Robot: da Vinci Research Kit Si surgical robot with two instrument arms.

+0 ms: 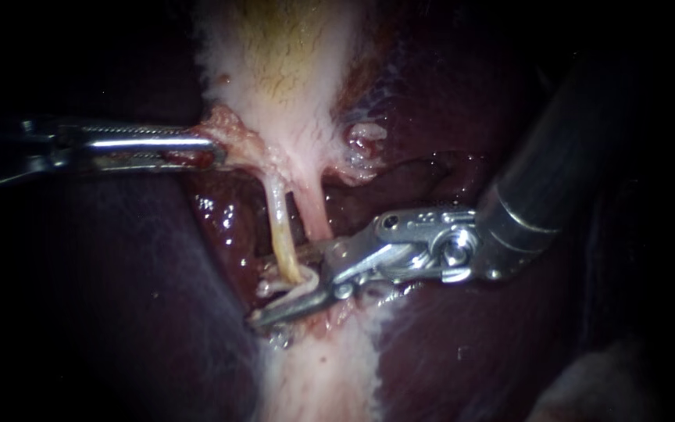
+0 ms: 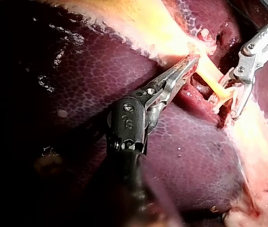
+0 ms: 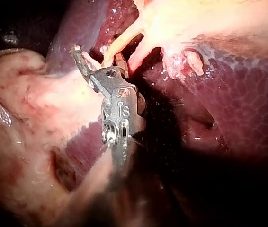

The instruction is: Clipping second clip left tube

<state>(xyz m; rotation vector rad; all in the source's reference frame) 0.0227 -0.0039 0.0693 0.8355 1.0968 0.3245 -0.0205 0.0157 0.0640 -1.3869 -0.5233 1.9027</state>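
Two instruments seen: left instrument point(image 1: 197, 150) hand clamped on gallbladder point(image 1: 275, 70) edge; right instrument point(image 1: 283, 287) hand wide, astride left tube point(image 1: 279, 223), liver point(image 1: 119, 273) beneath.

I count two instruments: left instrument point(image 1: 214, 151), right instrument point(image 1: 284, 291). Two tubes: left tube point(image 1: 279, 227), right tube point(image 1: 316, 209). One gallbladder point(image 1: 283, 62), one liver point(image 1: 103, 273).

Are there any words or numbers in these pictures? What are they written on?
Slender steel left instrument: one tiny stamped mark on its black wrist block, reading 'is'.
Silver right instrument: one tiny stamped mark on its grey wrist block, also reading 'is'.
Dark red liver, pale gallbladder, yellowish left tube: no writing at all.
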